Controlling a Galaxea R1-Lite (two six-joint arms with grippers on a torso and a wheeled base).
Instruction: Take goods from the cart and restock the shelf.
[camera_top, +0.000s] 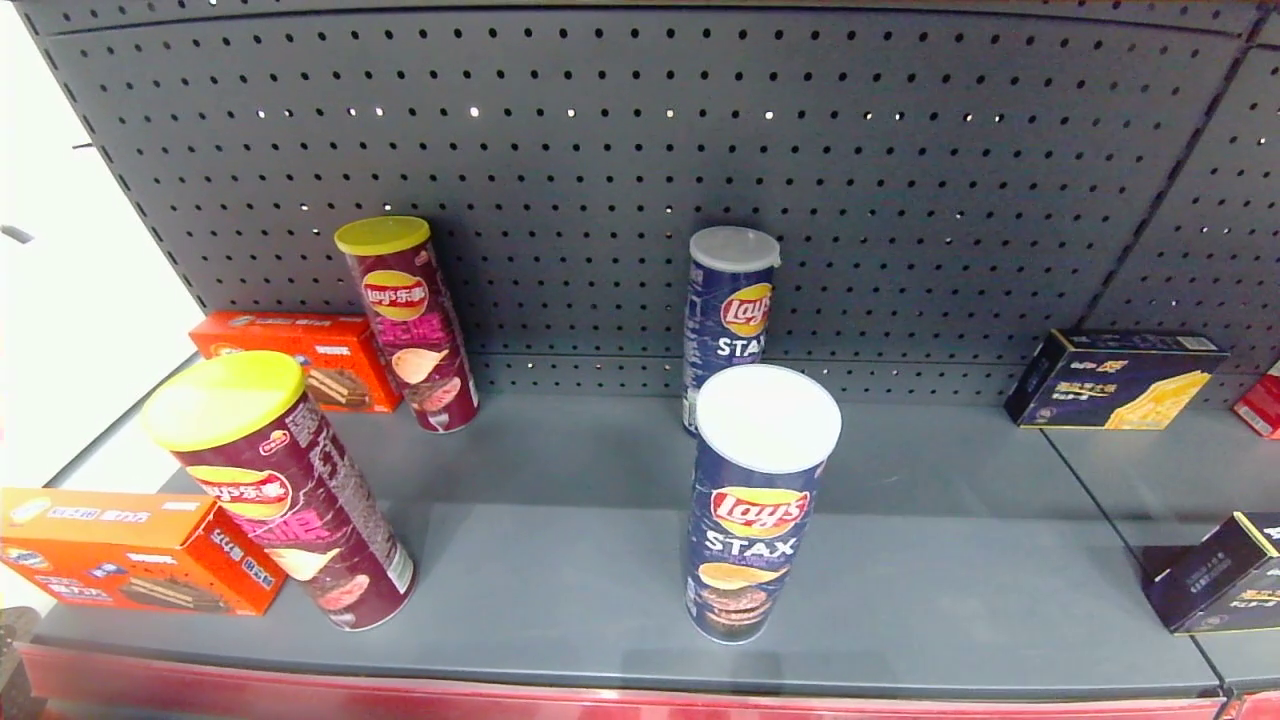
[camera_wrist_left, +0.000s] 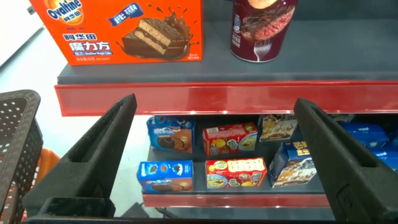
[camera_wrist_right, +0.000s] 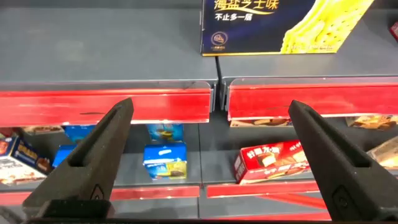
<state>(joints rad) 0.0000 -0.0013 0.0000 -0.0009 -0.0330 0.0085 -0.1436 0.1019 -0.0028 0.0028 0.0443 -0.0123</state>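
Note:
On the grey shelf (camera_top: 600, 560) stand two maroon chip cans with yellow lids, one at the front left (camera_top: 290, 500) and one at the back (camera_top: 410, 325). Two navy chip cans with white lids stand mid-shelf, one in front (camera_top: 750, 510) and one behind (camera_top: 728, 320). My left gripper (camera_wrist_left: 214, 102) is open and holds nothing; it faces the shelf's red front edge (camera_wrist_left: 249, 96), below an orange box (camera_wrist_left: 124, 28) and a maroon can's base (camera_wrist_left: 261, 31). My right gripper (camera_wrist_right: 210, 104) is open and holds nothing, facing the red edge (camera_wrist_right: 155, 102) below a navy and yellow box (camera_wrist_right: 280, 25).
Orange boxes lie at the shelf's left (camera_top: 120, 550) (camera_top: 300, 355); navy boxes (camera_top: 1110, 380) (camera_top: 1215, 575) and a red box (camera_top: 1262, 400) lie at the right. A black mesh basket (camera_wrist_left: 18, 143) is beside the left gripper. The lower shelf holds several small boxes (camera_wrist_left: 233, 168) (camera_wrist_right: 273, 162).

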